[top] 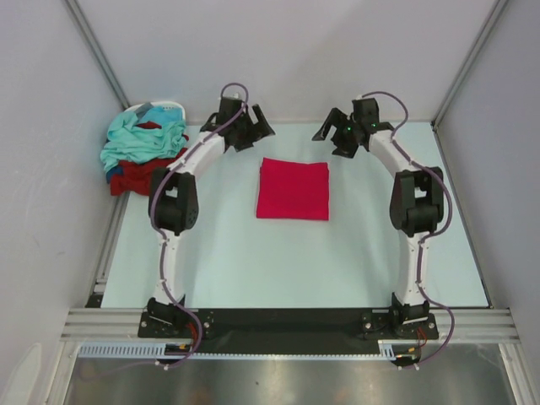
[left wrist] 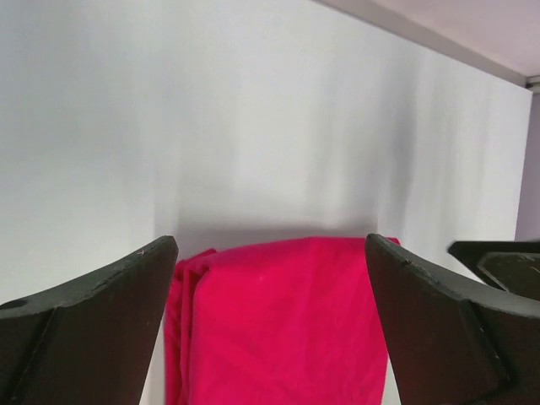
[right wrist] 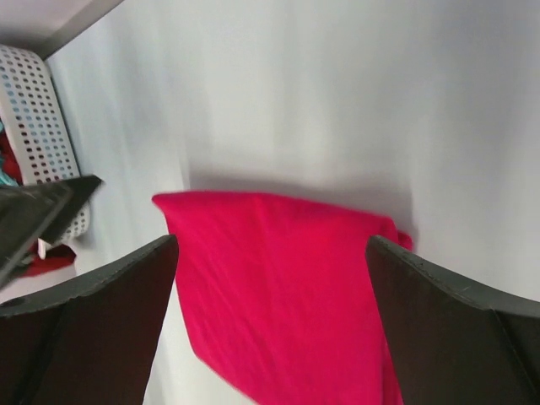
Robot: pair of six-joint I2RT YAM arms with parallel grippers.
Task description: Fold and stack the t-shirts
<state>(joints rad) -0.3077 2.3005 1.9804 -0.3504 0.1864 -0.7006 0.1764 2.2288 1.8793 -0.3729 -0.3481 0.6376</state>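
A folded crimson-pink t-shirt (top: 293,189) lies flat as a neat rectangle in the middle of the table. It also shows in the left wrist view (left wrist: 278,329) and the right wrist view (right wrist: 287,295). A light teal t-shirt (top: 135,139) is heaped on a dark maroon one (top: 139,173) at the far left, with a bit of dark blue (top: 110,175) at the edge. My left gripper (top: 257,126) (left wrist: 270,245) is open and empty, just beyond the folded shirt's far left corner. My right gripper (top: 327,126) (right wrist: 272,245) is open and empty, beyond its far right corner.
A small white perforated basket (top: 160,107) (right wrist: 42,126) sits at the far left under the heap of shirts. White walls close in the table on the left, back and right. A metal frame rail (top: 287,325) runs along the near edge.
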